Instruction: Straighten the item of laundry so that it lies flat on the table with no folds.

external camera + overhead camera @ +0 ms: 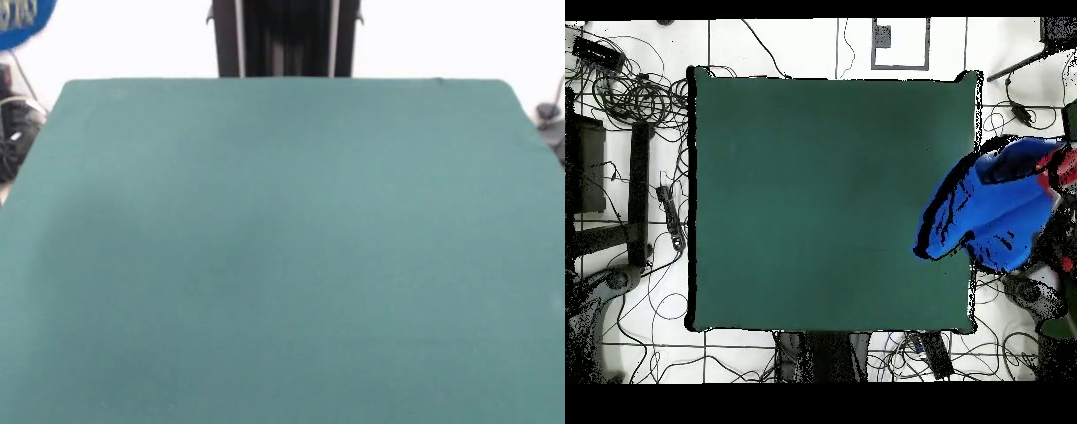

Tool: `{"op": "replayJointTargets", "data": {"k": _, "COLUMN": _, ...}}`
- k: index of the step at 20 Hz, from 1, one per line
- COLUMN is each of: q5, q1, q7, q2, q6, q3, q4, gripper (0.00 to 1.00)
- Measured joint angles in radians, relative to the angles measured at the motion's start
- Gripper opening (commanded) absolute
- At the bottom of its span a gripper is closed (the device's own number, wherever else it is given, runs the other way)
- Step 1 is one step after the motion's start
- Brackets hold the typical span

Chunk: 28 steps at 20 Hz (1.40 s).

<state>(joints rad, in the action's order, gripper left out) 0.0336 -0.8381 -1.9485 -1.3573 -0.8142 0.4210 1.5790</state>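
Table: the green-covered table (282,265) is lying bare in the front view.
Shirt: the blue T-shirt (990,215) is hanging bunched over the table's right edge in the overhead view, most of it off the cloth; a blue scrap (22,19) is showing at the front view's top left corner.
Claw: the gripper cannot be made out in either view, so its state cannot be told.
Floor: cables (635,95) are lying around the table.

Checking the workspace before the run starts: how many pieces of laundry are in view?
1: a blue shirt at the table's right edge in the overhead view, partly overhanging it. None shows elsewhere.
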Motion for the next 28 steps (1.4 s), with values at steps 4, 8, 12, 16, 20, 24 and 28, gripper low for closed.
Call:
{"op": "replayJointTargets", "data": {"k": 4, "q5": -0.011, "q1": 0.024, "q7": 0.0, "q2": -0.005, "q6": 0.14, "q3": 0.002, "q4": 0.07, "gripper": 0.0}}
{"op": "replayJointTargets", "data": {"k": 8, "q5": -0.01, "q1": 0.064, "q7": 0.0, "q2": -0.004, "q6": 0.173, "q3": 0.002, "q4": 0.111, "gripper": 0.0}}
{"op": "replayJointTargets", "data": {"k": 12, "q5": -0.004, "q1": 0.129, "q7": 0.0, "q2": -0.005, "q6": 0.173, "q3": -0.004, "q4": 0.127, "gripper": 0.0}}
{"op": "replayJointTargets", "data": {"k": 16, "q5": 0.014, "q1": 0.199, "q7": 0.0, "q2": -0.005, "q6": 0.173, "q3": -0.024, "q4": 0.127, "gripper": 0.0}}
{"op": "replayJointTargets", "data": {"k": 20, "q5": 0.035, "q1": 0.271, "q7": -0.001, "q2": -0.003, "q6": 0.173, "q3": -0.056, "q4": 0.127, "gripper": 0.0}}
{"op": "replayJointTargets", "data": {"k": 24, "q5": 0.073, "q1": 0.376, "q7": -0.011, "q2": 0.001, "q6": 0.173, "q3": -0.11, "q4": 0.126, "gripper": 0.0}}
{"op": "replayJointTargets", "data": {"k": 28, "q5": 0.085, "q1": 0.444, "q7": -0.027, "q2": 0.012, "q6": 0.174, "q3": -0.155, "q4": 0.125, "gripper": 0.0}}
